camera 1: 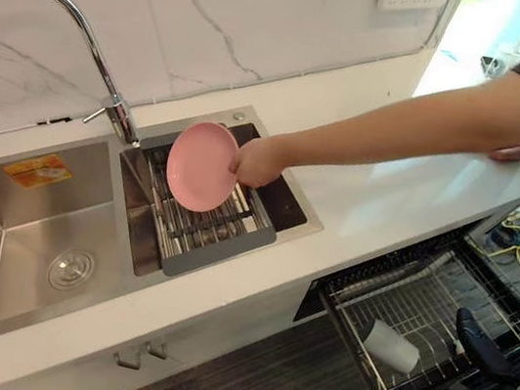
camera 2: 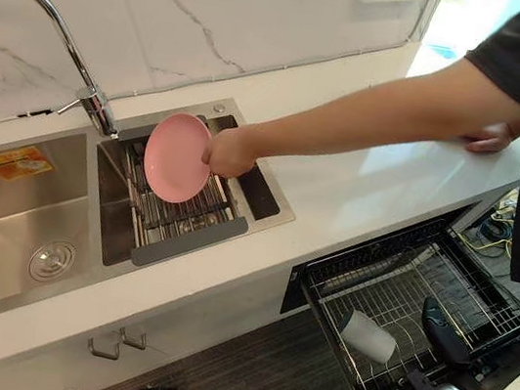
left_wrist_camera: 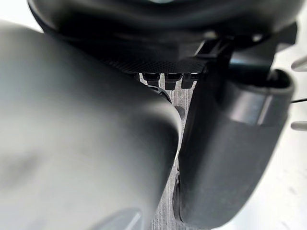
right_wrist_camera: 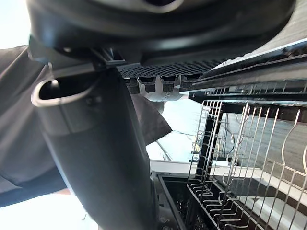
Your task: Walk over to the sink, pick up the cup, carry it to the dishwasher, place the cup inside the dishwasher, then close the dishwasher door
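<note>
Where the wire rack (camera 1: 430,306) of the open dishwasher (camera 2: 360,253) stands pulled out, the cup (camera 1: 391,346) lies on its side: a plain pale cylinder, its mouth turned toward the counter, alone on the thin metal bars. Just beside it, above the rack's near corner, is the right hand (camera 1: 476,340), dark and smooth, apart from the cup; whether its fingers are curled or straight cannot be told. The left hand (left_wrist_camera: 158,38) shows in its own wrist view as a dark bulk over ribbed flooring, its fingers' state likewise unreadable.

Up on the glossy white countertop (camera 1: 388,196), a brushed steel sink (camera 1: 29,218) has two basins. The smaller one holds a grey-framed drain rack (camera 1: 204,236) of steel rods, over which a person's hand (camera 1: 257,162) holds a round pink plate (camera 1: 200,166) tilted on edge. The larger basin has a round drain (camera 1: 70,269) and an orange sticker (camera 1: 38,170). A curved chrome faucet (camera 1: 117,116) rises before the veined marble backsplash (camera 1: 218,20).
</note>
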Controlling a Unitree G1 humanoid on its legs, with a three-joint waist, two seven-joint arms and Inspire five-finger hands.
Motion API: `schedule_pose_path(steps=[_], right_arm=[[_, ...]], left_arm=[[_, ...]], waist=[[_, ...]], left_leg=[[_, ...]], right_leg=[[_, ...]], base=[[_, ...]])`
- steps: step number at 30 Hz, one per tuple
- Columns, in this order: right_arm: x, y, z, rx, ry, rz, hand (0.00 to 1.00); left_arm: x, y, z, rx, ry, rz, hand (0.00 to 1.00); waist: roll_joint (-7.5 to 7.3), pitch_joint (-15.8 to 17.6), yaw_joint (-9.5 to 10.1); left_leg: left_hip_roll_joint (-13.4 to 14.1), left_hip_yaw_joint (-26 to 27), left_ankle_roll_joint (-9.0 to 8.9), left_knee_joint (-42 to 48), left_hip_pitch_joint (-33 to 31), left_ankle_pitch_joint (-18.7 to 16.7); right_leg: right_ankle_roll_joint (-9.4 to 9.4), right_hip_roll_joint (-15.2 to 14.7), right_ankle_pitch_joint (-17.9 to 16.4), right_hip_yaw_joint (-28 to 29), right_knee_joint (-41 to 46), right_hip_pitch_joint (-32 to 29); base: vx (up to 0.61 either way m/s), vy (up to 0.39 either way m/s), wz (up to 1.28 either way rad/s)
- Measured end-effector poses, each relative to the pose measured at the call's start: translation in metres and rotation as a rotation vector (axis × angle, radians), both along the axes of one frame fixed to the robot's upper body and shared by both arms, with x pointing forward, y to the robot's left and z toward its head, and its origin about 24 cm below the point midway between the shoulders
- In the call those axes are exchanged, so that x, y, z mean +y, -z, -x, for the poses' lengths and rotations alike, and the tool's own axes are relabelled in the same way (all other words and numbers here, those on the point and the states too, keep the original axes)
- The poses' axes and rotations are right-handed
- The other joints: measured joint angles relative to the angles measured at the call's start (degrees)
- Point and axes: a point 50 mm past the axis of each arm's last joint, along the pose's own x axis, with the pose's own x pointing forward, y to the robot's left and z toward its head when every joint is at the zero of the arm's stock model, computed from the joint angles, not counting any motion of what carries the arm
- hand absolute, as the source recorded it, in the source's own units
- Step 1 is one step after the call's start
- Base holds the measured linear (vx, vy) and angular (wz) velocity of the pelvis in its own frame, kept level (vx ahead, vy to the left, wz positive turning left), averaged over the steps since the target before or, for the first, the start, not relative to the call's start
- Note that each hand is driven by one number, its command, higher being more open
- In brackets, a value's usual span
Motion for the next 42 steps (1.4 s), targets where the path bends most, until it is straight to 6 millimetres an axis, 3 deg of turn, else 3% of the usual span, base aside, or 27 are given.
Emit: schedule_pose_path(steps=[10, 20, 27, 33, 38, 42], right_arm=[[0.000, -0.003, 0.000, -0.050, -0.020, -0.011, 1.00], [-0.003, -0.030, -0.001, -0.231, -0.022, -0.012, 1.00], [0.007, -0.078, 0.004, -0.452, -0.149, 0.061, 1.00], [0.018, -0.119, 0.001, -0.656, -0.334, 0.153, 1.00], [0.025, -0.148, -0.020, -0.782, -0.539, 0.221, 1.00], [0.040, -0.157, -0.040, -0.796, -0.671, 0.235, 1.00]], left_arm=[[0.001, 0.003, 0.002, -0.079, 0.006, 0.017, 1.00], [0.001, 0.004, -0.002, -0.109, 0.101, -0.010, 1.00], [0.000, 0.004, -0.004, -0.100, 0.137, -0.029, 1.00], [0.003, 0.005, -0.007, -0.086, 0.174, -0.046, 1.00], [0.005, 0.005, -0.008, -0.098, 0.174, -0.055, 1.00], [0.004, 0.005, -0.012, -0.122, 0.164, -0.060, 1.00]], waist=[[-0.18, -0.01, -0.12], [-0.55, -0.07, -1.19], [-1.51, 0.41, -3.24], [-3.03, 0.51, -3.34], [-3.92, 0.60, -3.01], [-4.38, 0.57, -1.99]], left_leg=[[0.11, -0.32, 0.04, -0.25, 0.13, 0.02], [0.54, 2.96, -0.16, -0.20, 1.79, -0.51], [0.61, 7.76, -0.54, 0.08, 3.77, -1.89], [0.27, 10.38, -0.74, 0.18, 5.59, -2.93], [-0.26, 9.76, -0.27, 0.28, 5.95, -3.45], [-1.82, 5.31, 0.54, -0.20, 5.54, -4.33]], right_leg=[[0.03, -0.18, -0.02, -0.35, 0.00, 0.34], [0.06, 0.22, 0.15, 2.75, -0.01, 0.02], [0.22, 0.50, 0.75, 7.61, -0.04, -0.93], [0.59, 0.34, 1.02, 10.06, 0.08, -0.81], [0.95, -0.69, 0.85, 9.17, 1.80, -0.72], [2.50, -4.32, -2.41, 4.87, 9.14, -1.46]], base=[[0.00, 0.000, 0.00], [0.01, -0.004, -0.16], [0.00, 0.014, -0.35], [-0.01, 0.024, -0.23], [-0.02, 0.016, 0.08], [-0.02, 0.032, 0.54]])
